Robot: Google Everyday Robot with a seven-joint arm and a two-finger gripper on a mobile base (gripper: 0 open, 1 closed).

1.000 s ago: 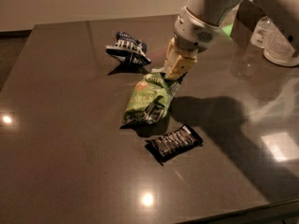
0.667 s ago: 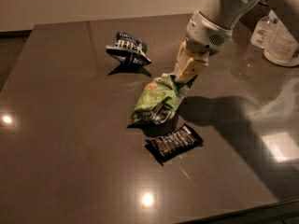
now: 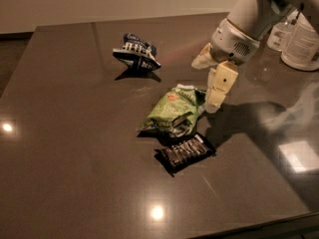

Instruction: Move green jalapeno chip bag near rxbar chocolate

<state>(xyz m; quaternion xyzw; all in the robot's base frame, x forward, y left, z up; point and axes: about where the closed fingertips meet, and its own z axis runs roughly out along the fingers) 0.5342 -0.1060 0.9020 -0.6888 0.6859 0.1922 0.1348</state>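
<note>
The green jalapeno chip bag (image 3: 172,112) lies crumpled on the dark table, its lower edge touching or just short of the rxbar chocolate (image 3: 185,152), a small black bar with white lettering in front of it. My gripper (image 3: 203,86) hangs just right of the bag's upper right corner. It is open and empty, with one finger (image 3: 202,60) pointing left and the other finger (image 3: 220,86) pointing down beside the bag.
A dark blue and white snack bag (image 3: 135,51) lies at the back, left of the arm. White containers (image 3: 300,39) stand at the back right. The table's front edge (image 3: 249,225) runs well below the bar.
The gripper carried the green bag rightward toward the black bar, then opened and let it go. The bag now rests on the table; the gripper has drawn back to the right.
</note>
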